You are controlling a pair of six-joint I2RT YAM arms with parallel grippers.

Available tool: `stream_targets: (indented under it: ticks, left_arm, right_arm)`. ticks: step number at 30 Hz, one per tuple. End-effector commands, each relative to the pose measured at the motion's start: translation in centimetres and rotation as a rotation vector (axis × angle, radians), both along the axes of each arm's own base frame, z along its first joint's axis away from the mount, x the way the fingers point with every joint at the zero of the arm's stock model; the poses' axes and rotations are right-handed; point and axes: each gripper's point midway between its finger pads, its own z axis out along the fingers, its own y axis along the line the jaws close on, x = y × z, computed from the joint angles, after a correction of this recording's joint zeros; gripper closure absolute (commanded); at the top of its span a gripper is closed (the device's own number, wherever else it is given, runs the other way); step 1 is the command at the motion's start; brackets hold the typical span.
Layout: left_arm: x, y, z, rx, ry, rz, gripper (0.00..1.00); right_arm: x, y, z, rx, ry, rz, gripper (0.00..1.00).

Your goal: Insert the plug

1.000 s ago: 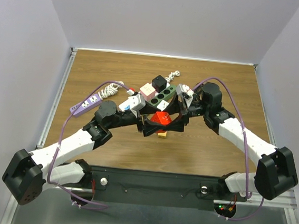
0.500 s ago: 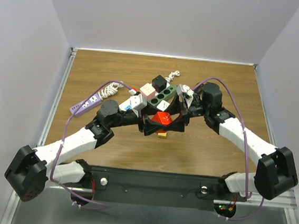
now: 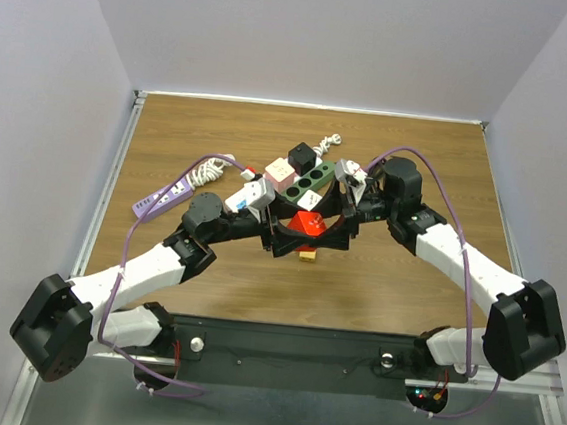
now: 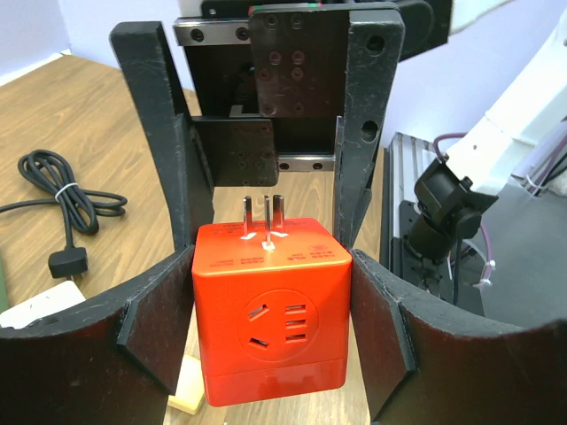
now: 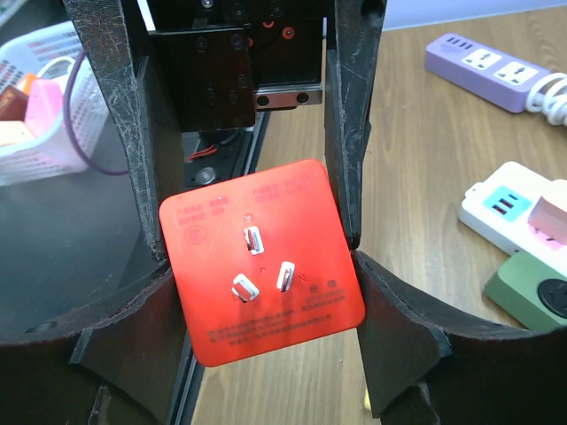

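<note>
The plug is a red cube with three metal prongs on one face, held above the table between both arms. My right gripper is shut on its sides, prongs facing the right wrist camera. My left gripper is shut on it from the opposite side, both pads against the cube; its socket face looks at the left wrist camera. In the top view the two grippers, left and right, meet around the cube. A purple power strip lies at the left, also in the right wrist view.
A white power strip and a green one lie just behind the grippers, with pink and black cubes. A small yellow block sits under the plug. A black cable coil lies on the table. A white basket stands beyond the edge.
My left gripper's jaws have narrowed onto the red cube and the left arm has shifted slightly. The right arm and the cube have stayed where they were.
</note>
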Motion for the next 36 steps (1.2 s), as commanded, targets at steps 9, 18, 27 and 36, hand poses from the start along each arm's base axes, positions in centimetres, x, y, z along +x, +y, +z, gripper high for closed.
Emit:
stream_targets:
  ticks: [9,18,27,36]
  left_arm:
    - [0.3,1.9,1.7,-0.09,0.005,0.05,1.0]
    - [3.8,3.8,3.1,-0.167,0.1,0.19,1.0]
    - [7.5,4.3,5.1,-0.323,0.371,0.326,1.0]
    - [9.3,5.5,5.4,-0.428,0.569,0.442,1.0]
  right_arm:
    - [5.1,-1.3,2.9,0.006,-0.166,-0.4,0.11]
    - [5.5,-3.0,4.6,0.129,-0.278,-0.555,0.05]
    - [3.7,-2.4,2.5,0.17,-0.42,-0.656,0.05]
    - [2.7,-0.9,2.6,0.182,-0.638,-0.773,0.06]
